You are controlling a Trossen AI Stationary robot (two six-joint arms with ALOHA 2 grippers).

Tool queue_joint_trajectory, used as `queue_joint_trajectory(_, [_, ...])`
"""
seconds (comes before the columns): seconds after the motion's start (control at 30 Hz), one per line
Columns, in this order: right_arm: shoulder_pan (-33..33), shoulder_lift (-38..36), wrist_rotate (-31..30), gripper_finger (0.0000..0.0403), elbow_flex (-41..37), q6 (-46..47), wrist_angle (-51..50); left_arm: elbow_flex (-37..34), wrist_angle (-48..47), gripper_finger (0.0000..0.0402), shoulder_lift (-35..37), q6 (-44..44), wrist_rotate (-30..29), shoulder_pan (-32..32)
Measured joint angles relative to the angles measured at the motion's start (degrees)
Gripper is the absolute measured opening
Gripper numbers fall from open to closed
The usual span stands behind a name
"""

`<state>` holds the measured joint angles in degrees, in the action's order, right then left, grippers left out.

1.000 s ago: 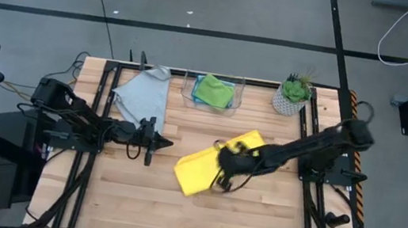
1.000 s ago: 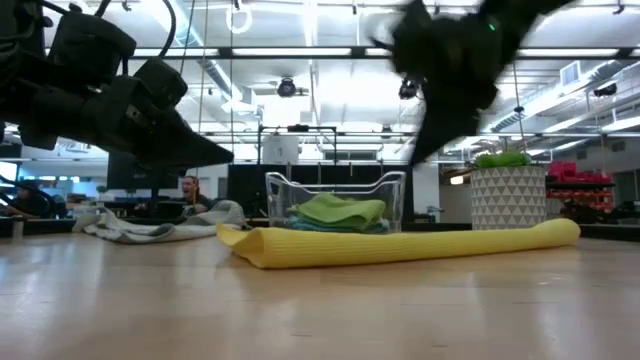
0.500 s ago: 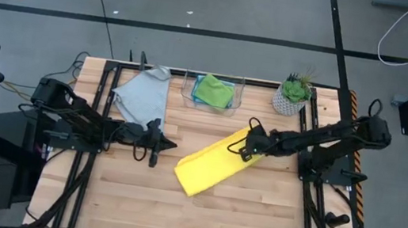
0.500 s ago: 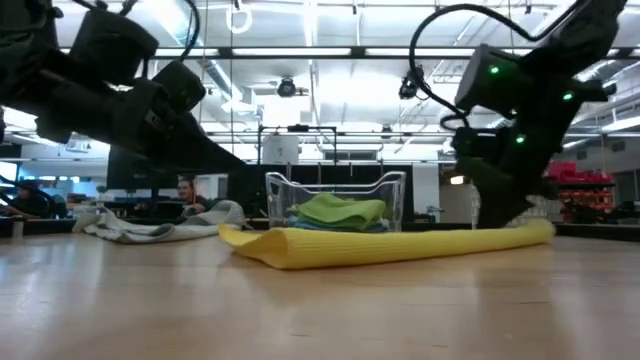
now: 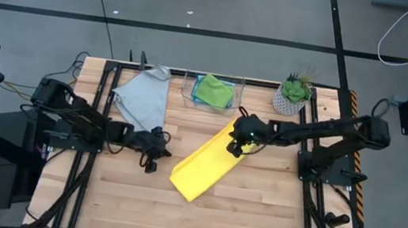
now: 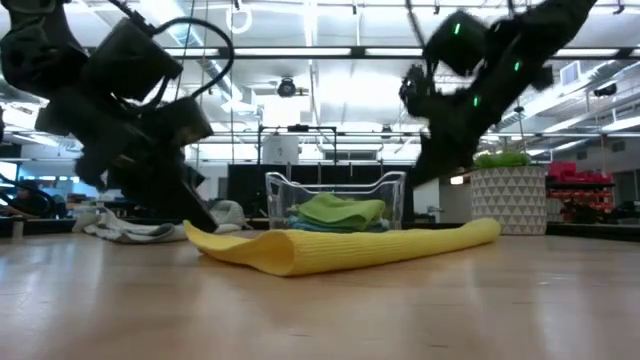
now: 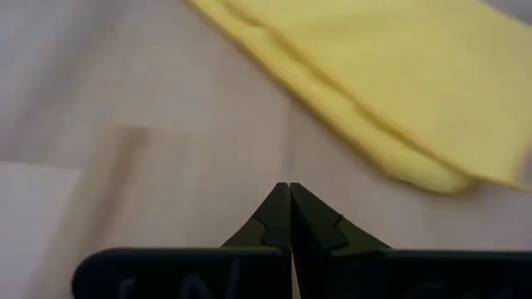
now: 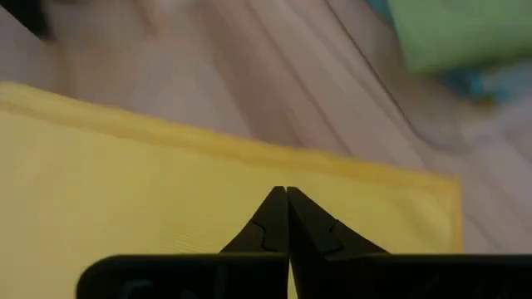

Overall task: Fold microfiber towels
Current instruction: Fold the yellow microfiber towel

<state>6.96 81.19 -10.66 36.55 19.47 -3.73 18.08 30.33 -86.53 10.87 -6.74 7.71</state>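
Note:
The yellow microfiber towel (image 5: 203, 163) lies flat on the table as a long folded strip, slanting from near left to far right. My right gripper (image 5: 236, 144) is shut over the strip's far end (image 8: 374, 208). In the low view it (image 6: 422, 176) hangs clear above the cloth. My left gripper (image 5: 151, 162) is shut and tipped down at bare wood (image 7: 166, 166), just short of the strip's near end (image 6: 205, 238). A grey towel (image 5: 142, 97) lies spread at the far left. A green towel (image 5: 213, 91) lies folded in a clear bin over a light blue one.
The clear bin (image 5: 188, 88) stands at the far edge, in the middle. A potted plant (image 5: 293, 96) in a white pot stands at the far right. Bare wood (image 5: 254, 209) stretches along the near side of the table.
My right gripper has gone from the yellow towel's middle toward the table's far right, then a little left. The towel has turned steeper. My left gripper has tipped down toward the table.

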Motion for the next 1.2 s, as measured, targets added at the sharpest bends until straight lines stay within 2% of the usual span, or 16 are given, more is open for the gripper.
queue_joint_trajectory(0.2, [-8.9,-3.8,-3.0,0.0002,2.7,2.9,-0.3,1.8,-0.3,0.0005,-1.7,0.1,1.5,3.6])
queue_joint_trajectory(0.57, [-23.2,-0.2,-10.5,0.0002,5.3,11.0,-0.5,10.9,-0.2,0.0006,-12.2,0.3,-0.5,9.2])
queue_joint_trajectory(0.87, [-31.0,-0.2,-12.2,0.0002,8.0,14.5,-0.4,20.2,0.0,0.0006,-19.7,0.5,0.8,15.8])
queue_joint_trajectory(0.97, [-32.6,-0.2,-12.2,0.0002,8.1,16.7,-0.4,23.8,2.6,0.0006,-23.5,0.3,0.4,17.0])
queue_joint_trajectory(1.07, [-33.7,0.3,-12.6,0.0002,8.1,19.2,-0.5,28.0,4.7,0.0004,-27.4,-1.3,0.7,17.9])
queue_joint_trajectory(1.2, [-35.0,2.2,-13.3,0.0002,8.1,21.7,-0.5,31.3,3.9,0.0006,-29.2,-4.8,0.7,18.7])
